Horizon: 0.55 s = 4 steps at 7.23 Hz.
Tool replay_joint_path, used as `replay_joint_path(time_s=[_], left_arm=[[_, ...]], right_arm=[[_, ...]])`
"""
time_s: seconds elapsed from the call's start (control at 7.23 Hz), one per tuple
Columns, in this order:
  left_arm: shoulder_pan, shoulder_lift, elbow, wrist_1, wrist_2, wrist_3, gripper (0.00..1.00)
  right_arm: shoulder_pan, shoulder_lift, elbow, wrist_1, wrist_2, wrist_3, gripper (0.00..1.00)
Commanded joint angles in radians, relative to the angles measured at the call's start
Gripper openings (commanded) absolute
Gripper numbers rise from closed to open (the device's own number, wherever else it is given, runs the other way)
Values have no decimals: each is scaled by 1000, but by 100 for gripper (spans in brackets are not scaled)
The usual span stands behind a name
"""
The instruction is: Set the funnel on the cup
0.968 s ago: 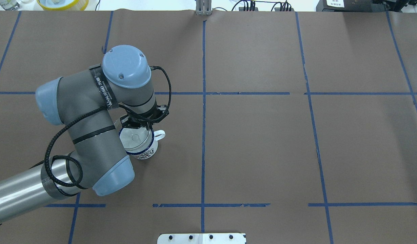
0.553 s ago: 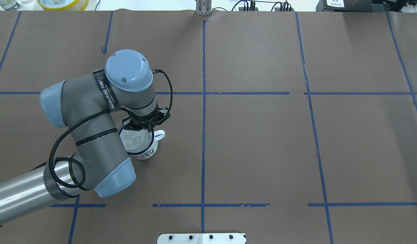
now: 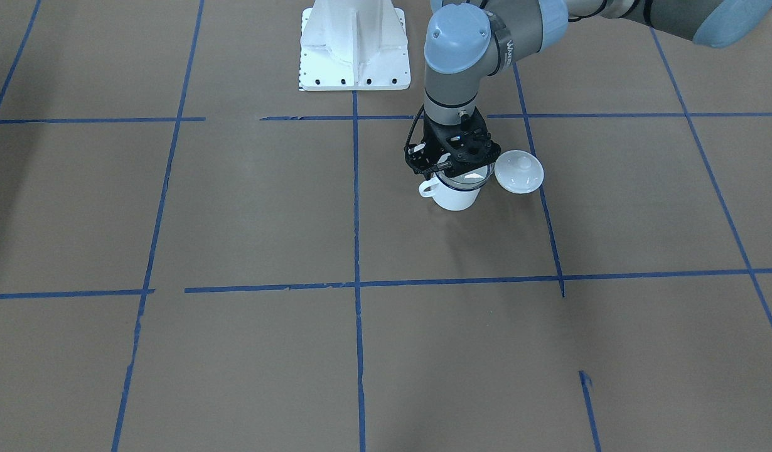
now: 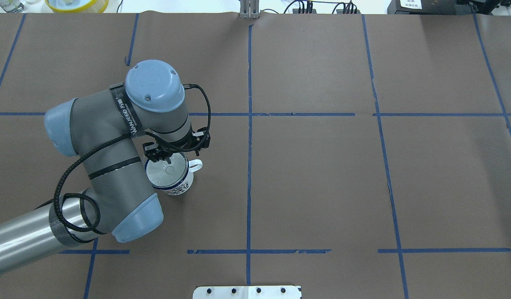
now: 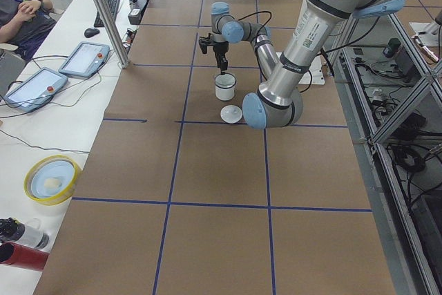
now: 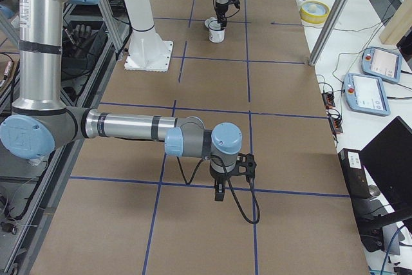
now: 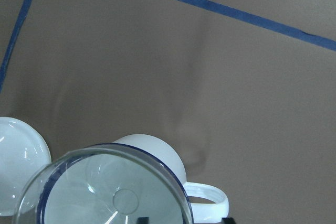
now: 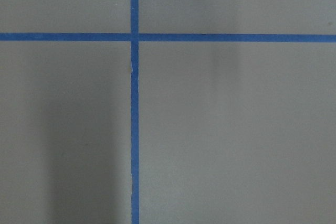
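Observation:
The cup (image 4: 178,186), a white mug with a dark blue rim, stands on the brown table left of centre. It also shows in the front view (image 3: 454,198) and the left wrist view (image 7: 157,150). The clear funnel (image 4: 167,169) sits in the cup's mouth, spout down, also visible in the left wrist view (image 7: 105,195). My left gripper (image 4: 164,157) hangs just above the funnel's far rim, jaws apart, holding nothing. My right gripper (image 6: 219,194) hovers over bare table far off; its jaws are open.
A round white knobbed lid (image 3: 519,171) lies on the table right beside the cup. The white robot base plate (image 3: 354,44) is in front of it, at the near edge. A yellow bowl (image 4: 77,4) sits off the far left corner. Control tablets (image 5: 41,81) lie on the side bench.
The left wrist stayed over the cup. The gripper's jaws have spread and the funnel now rests seated in the cup on its own.

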Motion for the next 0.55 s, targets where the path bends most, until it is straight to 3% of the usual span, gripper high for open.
replay_joint_path(time_s=[0.0,0.14,0.41], left_arm=[[-125,90,-141,-3,-6,264,100],[-248,134,-169,-5,-40,427,100],[-500,239,-168,-6,-234,791,100]], right_arm=[[0,0,0,0,0,0,100],[0,0,0,0,0,0,100],[0,0,-2,0,0,0,100]])
